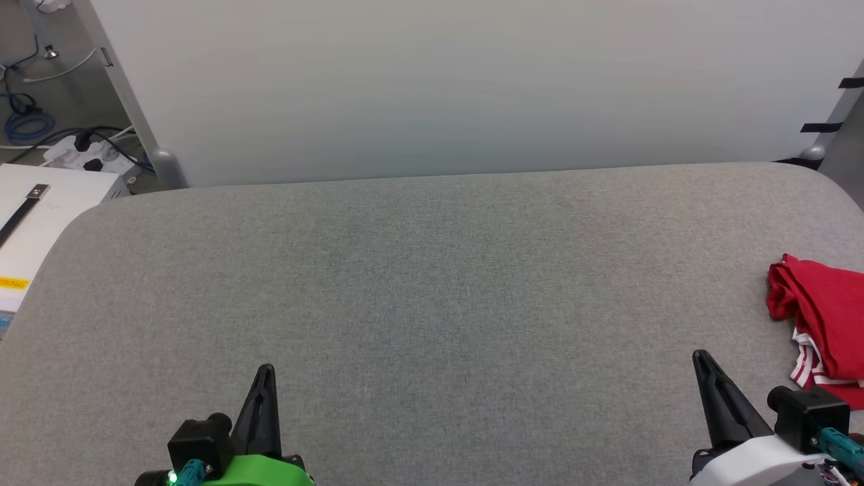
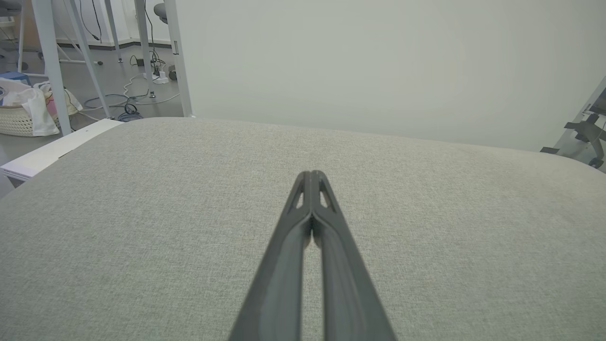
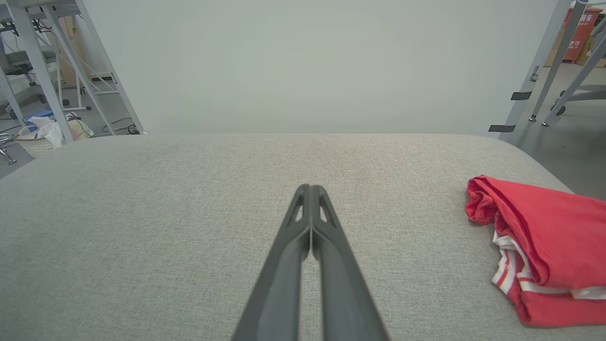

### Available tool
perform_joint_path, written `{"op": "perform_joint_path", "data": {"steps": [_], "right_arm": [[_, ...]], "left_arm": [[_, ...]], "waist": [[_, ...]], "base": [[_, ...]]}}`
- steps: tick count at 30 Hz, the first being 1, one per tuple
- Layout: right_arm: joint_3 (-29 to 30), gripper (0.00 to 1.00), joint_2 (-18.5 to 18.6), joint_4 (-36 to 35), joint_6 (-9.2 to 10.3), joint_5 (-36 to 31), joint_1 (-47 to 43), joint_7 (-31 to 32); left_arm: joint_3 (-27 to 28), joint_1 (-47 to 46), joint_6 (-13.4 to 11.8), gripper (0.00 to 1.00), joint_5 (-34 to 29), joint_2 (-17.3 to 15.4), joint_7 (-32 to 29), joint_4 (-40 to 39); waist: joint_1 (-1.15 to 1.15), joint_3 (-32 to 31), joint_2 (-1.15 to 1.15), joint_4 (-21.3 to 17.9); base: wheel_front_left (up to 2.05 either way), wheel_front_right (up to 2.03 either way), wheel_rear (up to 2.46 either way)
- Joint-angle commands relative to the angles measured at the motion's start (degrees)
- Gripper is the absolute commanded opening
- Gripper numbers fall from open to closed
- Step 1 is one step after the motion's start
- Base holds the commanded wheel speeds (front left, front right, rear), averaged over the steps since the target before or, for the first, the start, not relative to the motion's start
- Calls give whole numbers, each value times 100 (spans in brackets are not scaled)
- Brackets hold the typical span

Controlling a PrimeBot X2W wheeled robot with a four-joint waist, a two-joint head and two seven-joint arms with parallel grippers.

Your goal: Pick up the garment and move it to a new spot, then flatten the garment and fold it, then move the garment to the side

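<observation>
The red garment (image 1: pixel 827 324) lies bunched and folded over at the right edge of the grey padded table (image 1: pixel 432 283), its red-and-white striped trim showing at the lower side. In the right wrist view the garment (image 3: pixel 549 237) sits to the right of my fingers, apart from them. My right gripper (image 1: pixel 702 358) is shut and holds nothing, a little to the left of the cloth. My left gripper (image 1: pixel 266 370) is shut too, over bare table at the lower left. In each wrist view the fingertips meet: left gripper (image 2: pixel 311 174), right gripper (image 3: pixel 310 188).
A pale wall panel (image 1: pixel 459 81) stands behind the table. A white box (image 1: pixel 40 216) sits off the table's left edge, with cables and a power strip (image 1: pixel 88 152) on the floor beyond. A laundry basket (image 2: pixel 23 113) and metal frame legs (image 3: pixel 544 66) stand further off.
</observation>
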State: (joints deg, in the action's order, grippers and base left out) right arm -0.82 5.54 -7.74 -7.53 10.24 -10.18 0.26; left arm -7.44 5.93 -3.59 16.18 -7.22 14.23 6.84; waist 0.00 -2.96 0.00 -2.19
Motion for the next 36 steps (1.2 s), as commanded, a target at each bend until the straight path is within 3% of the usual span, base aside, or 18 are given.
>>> {"op": "perform_joint_path", "data": {"steps": [1, 36], "right_arm": [[3, 0, -12, 25, 0, -45, 45, -1], [26, 0, -85, 242, 1, -328, 326, -8]], "left_arm": [[24, -25, 15, 0, -63, 13, -31, -26], [232, -189, 114, 0, -512, 135, -433, -216]], "waist": [[0, 4, 0, 3], [0, 88, 0, 66]], "base": [[0, 0, 0], [0, 0, 0]]}}
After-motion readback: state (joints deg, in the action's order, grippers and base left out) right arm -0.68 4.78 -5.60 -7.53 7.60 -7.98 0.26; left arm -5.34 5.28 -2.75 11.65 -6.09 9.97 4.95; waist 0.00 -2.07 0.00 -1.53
